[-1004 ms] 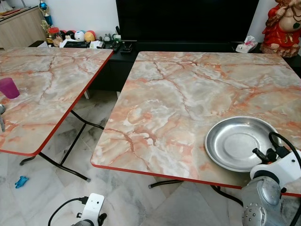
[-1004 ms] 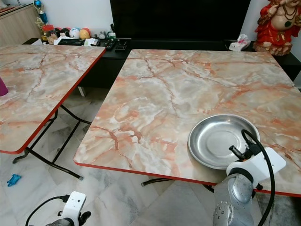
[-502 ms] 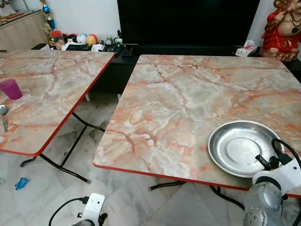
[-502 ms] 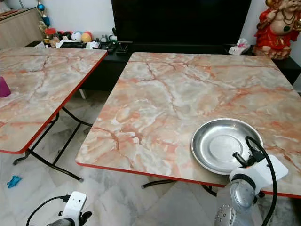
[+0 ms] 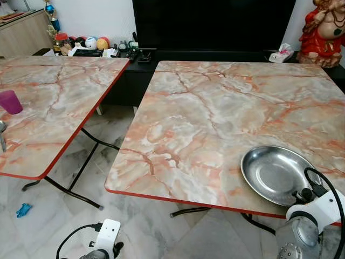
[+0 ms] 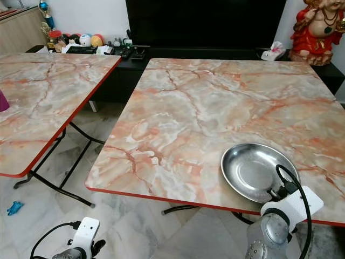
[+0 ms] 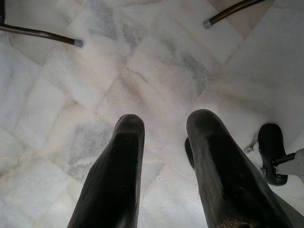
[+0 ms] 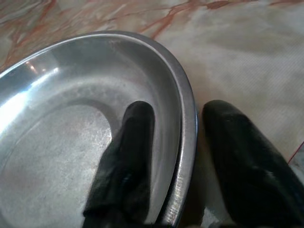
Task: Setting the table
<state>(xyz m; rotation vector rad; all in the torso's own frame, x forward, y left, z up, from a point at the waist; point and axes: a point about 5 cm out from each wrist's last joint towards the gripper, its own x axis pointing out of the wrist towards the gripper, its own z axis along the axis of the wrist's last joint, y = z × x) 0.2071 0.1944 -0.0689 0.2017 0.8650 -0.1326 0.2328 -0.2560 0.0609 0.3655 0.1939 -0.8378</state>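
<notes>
A round steel plate lies near the front right edge of the marble table, its near side down at the table top. My right gripper holds the plate's near rim, with one black finger inside the bowl and the other outside. In the eye views that arm's white wrist sits just in front of the plate. My left gripper hangs low over the floor, open and holding nothing. On the left table stand a purple cup and a spoon.
A gap of tiled floor with black folding legs separates the two tables. Behind them stand a dark TV console with small clutter and a red statue. A small blue object lies on the floor.
The plate has slid toward the table's front edge along with my right gripper, and its near side has come down. The camera shifted slightly. My left arm stays low.
</notes>
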